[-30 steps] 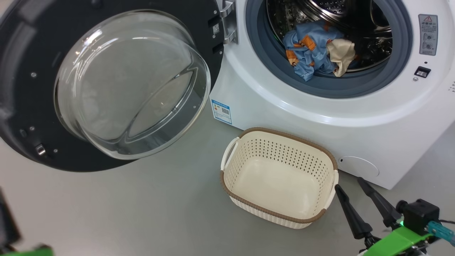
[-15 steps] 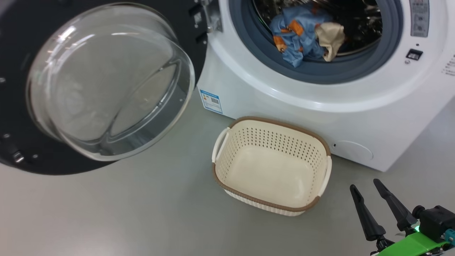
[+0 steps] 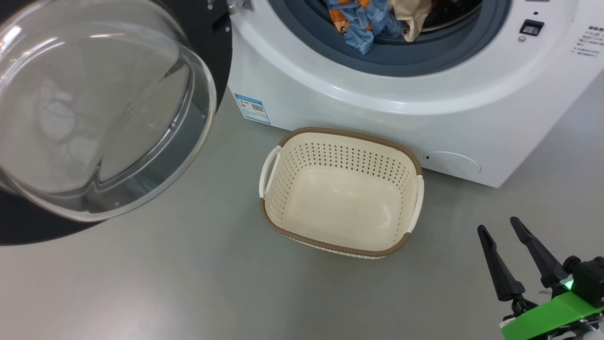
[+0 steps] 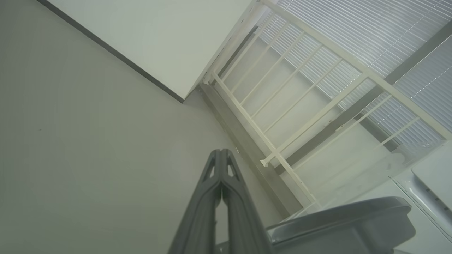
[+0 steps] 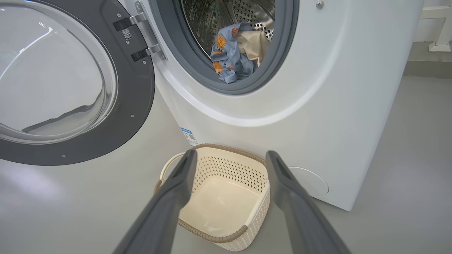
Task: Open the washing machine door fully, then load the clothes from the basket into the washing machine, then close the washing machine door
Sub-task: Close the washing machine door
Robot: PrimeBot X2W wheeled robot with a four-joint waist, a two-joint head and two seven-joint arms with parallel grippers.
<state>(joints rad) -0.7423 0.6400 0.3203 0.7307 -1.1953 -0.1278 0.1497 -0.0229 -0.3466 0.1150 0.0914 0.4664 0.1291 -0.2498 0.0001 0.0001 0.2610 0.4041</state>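
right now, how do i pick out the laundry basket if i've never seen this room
Find the white front-loading washing machine with its round glass door swung open. On the grey floor just in front of it sits the basket. Nothing else there is cream and perforated with a brown woven-look rim, and it is empty.

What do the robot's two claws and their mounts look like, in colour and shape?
The right claw has two long, black, tapering fingers on a bright green bracket, beside a black block with a small green light. The left claw has dark grey, slim fingers with small triangular cut-outs near the tips.
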